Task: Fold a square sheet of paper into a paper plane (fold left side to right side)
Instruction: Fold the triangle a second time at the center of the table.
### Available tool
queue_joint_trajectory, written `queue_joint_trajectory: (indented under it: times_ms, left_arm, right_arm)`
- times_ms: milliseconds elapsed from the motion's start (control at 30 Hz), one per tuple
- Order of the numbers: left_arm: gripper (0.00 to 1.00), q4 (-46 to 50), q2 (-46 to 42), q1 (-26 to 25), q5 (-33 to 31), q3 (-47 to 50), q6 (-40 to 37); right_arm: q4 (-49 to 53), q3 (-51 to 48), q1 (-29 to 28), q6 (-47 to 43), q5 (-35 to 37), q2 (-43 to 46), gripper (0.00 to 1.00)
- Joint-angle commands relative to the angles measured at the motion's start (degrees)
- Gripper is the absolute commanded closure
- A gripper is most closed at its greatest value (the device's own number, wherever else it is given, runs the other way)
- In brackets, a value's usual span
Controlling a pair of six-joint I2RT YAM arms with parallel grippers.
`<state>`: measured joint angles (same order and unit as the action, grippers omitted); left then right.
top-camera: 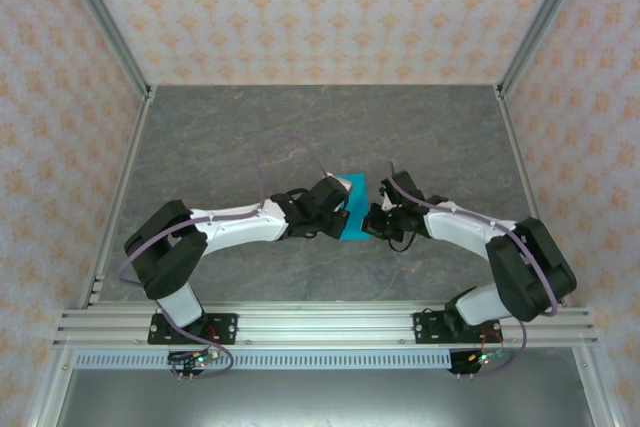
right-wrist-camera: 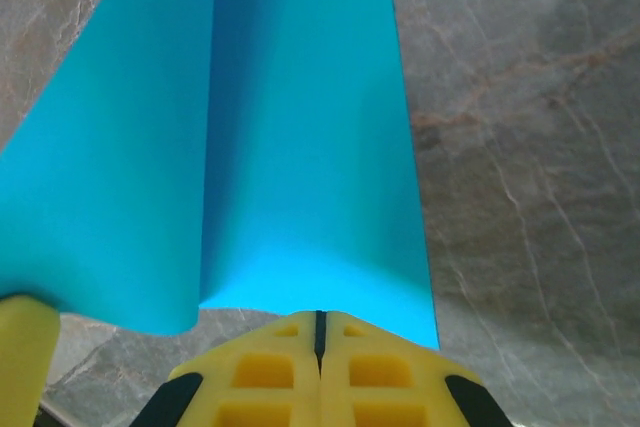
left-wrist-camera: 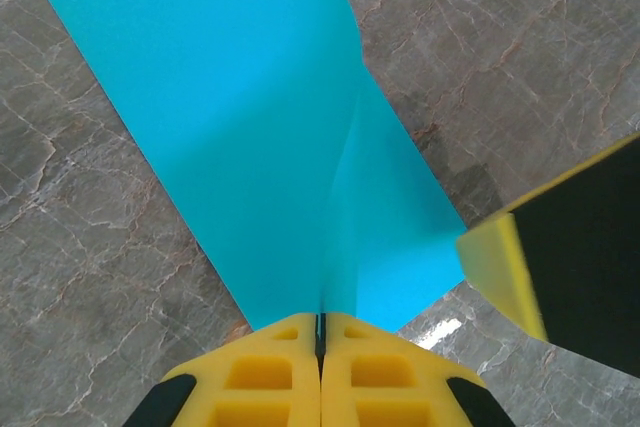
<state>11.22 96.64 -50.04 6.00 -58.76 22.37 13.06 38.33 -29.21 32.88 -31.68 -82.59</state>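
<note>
The square sheet of paper (top-camera: pixel 356 213) is bright cyan and lies bent in the middle of the table, between my two grippers. In the left wrist view the sheet (left-wrist-camera: pixel 250 127) rises in a soft ridge into my left gripper (left-wrist-camera: pixel 320 323), which is shut on its near edge. My right gripper (right-wrist-camera: pixel 320 319) is shut on another edge of the sheet (right-wrist-camera: pixel 300 147), which curls over on the left there. From above, the left gripper (top-camera: pixel 340 203) and right gripper (top-camera: pixel 373 219) face each other across the paper. A paper plane is out of view.
The grey marble-patterned table (top-camera: pixel 300 127) stretches behind and to both sides of the paper. Patterned walls with metal posts (top-camera: pixel 110 37) enclose it. One yellow finger of the other gripper shows at the frame edge in each wrist view.
</note>
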Motion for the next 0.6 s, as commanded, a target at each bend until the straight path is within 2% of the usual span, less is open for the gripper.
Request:
queue_joint_trajectory:
  times_ms: [0,567]
  left_arm:
    - [0.94,0.79,-0.39,0.97,-0.02,-0.43,-1.6]
    - [0.94,1.95,4.33,3.9,0.2,-2.41,-4.4]
  right_arm:
    - [2.47,2.09,-0.85,-0.89,3.54,-2.08,1.0]
    - [7.07,2.64,-1.07,-2.59,5.91,-5.92,1.0]
